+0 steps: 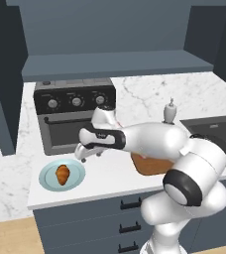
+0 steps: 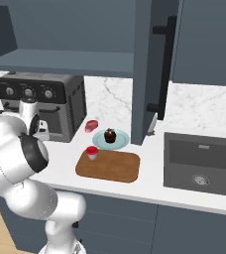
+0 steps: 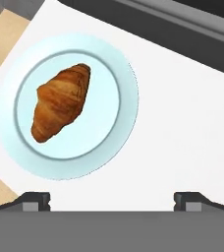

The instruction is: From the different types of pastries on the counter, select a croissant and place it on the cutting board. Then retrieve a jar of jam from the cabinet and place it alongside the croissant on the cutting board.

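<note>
Only the jam step is judged done: the croissant (image 3: 60,107) is seen on its light blue plate (image 3: 119,123) at the upper left of the hand view, untouched by the pincer (image 3: 112,201), whose tips are spread apart, while the cutting board (image 2: 110,167) carries no croissant.

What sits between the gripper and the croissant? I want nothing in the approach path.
Nothing: in the hand view, bare plate and white counter separate the open gripper from the croissant.

Even, flat rendered light, no glare; soft shadow under the plate (image 3: 126,93); everything sharp, slightly pixelated.
</note>
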